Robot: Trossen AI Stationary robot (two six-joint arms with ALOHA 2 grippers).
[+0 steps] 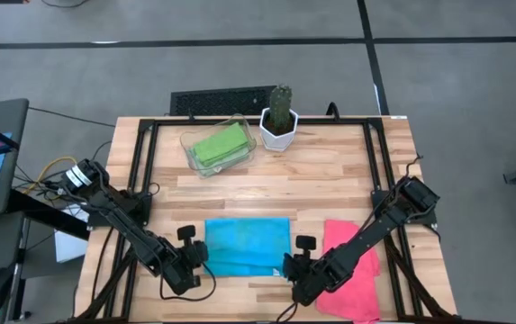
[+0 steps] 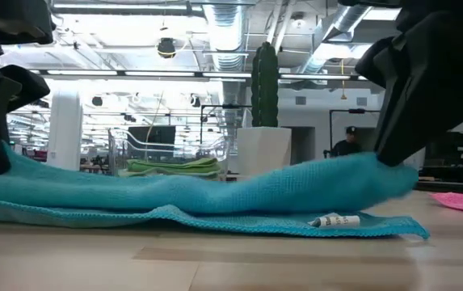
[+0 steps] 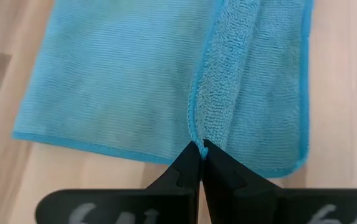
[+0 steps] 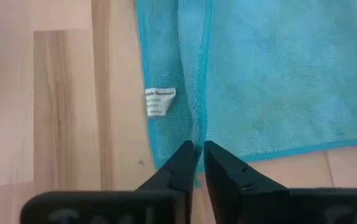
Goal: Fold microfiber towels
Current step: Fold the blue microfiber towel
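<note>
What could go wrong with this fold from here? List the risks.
1. The left gripper is shut on the blue towel's folded edge while the right gripper has a slight gap; an uneven release may leave the fold skewed.
2. The white label sticks out at the towel's edge and could stay exposed.
3. The pink towel lies under the right arm and might get dragged.

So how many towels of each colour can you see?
Blue towel: 1
Pink towel: 1
Green towels, stacked in the tray: cannot tell how many, at least 1
Total: at least 3
</note>
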